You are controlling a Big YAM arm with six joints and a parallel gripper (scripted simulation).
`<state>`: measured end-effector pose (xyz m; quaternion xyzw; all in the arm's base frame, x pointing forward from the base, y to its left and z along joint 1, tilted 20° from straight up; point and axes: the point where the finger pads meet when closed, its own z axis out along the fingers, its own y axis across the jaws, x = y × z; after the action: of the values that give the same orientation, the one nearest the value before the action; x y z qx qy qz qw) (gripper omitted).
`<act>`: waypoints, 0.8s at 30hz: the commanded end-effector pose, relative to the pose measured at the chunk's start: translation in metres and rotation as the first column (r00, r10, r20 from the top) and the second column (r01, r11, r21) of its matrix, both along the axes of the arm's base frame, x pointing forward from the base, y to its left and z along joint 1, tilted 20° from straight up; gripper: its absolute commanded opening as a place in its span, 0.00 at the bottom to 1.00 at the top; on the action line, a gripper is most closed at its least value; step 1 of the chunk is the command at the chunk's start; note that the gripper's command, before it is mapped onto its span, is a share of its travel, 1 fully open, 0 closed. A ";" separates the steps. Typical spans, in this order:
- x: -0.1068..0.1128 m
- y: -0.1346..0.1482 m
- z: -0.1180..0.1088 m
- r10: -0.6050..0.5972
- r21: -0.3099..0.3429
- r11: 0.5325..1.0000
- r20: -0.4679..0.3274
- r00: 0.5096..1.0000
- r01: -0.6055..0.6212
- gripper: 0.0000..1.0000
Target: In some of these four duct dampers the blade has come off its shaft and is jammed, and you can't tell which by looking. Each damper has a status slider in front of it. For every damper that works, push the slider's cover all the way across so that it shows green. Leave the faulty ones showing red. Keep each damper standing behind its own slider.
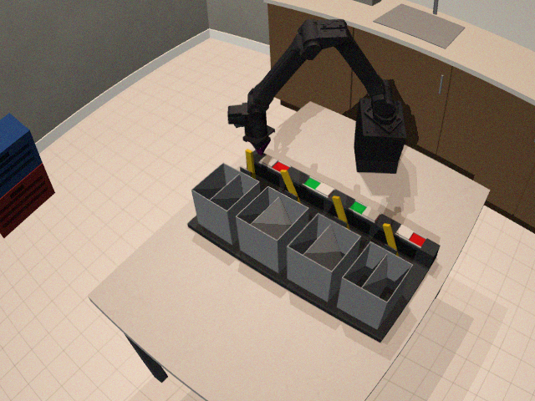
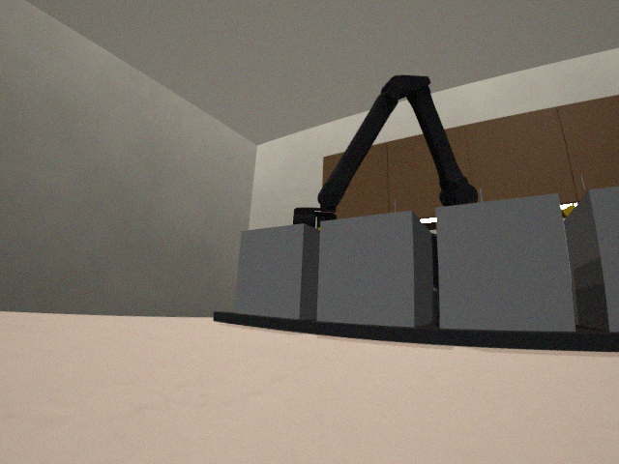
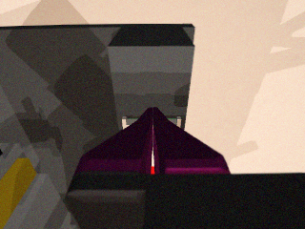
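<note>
Four grey open-topped dampers stand in a row on a black base: the left one (image 1: 223,199), the second (image 1: 270,226), the third (image 1: 322,253) and the right one (image 1: 374,281). Each has a yellow lever, such as the left lever (image 1: 249,163). Behind them run four sliders. The left slider (image 1: 274,163) shows red, the second (image 1: 316,185) and third (image 1: 360,209) show green, the right (image 1: 411,236) shows red. My gripper (image 1: 261,150) is shut and empty, its tips down at the left end of the left slider. In the wrist view the shut purple fingers (image 3: 152,143) point at the slider's end block (image 3: 150,72).
The arm's black base block (image 1: 379,138) stands on the table behind the sliders. A brown counter with a sink (image 1: 418,19) runs behind the table. A blue and red cabinet (image 1: 19,172) stands on the floor at the far left.
</note>
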<state>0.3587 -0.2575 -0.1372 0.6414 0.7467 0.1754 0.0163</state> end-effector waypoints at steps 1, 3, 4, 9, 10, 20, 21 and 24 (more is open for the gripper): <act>0.016 -0.011 0.005 -0.003 -0.018 1.000 0.020 1.000 0.004 0.00; 0.016 -0.011 0.005 -0.003 -0.018 1.000 0.020 1.000 0.004 0.00; 0.016 -0.011 0.005 -0.003 -0.018 1.000 0.020 1.000 0.004 0.00; 0.016 -0.011 0.005 -0.003 -0.018 1.000 0.020 1.000 0.004 0.00; 0.016 -0.011 0.005 -0.003 -0.018 1.000 0.020 1.000 0.004 0.00; 0.015 -0.010 0.004 -0.003 -0.013 1.000 0.016 1.000 0.003 0.00; 0.015 -0.010 0.004 -0.003 -0.012 1.000 0.014 1.000 0.003 0.00; 0.015 -0.010 0.005 -0.003 -0.013 1.000 0.015 1.000 0.003 0.00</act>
<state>0.3584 -0.2569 -0.1378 0.6415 0.7466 0.1755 0.0151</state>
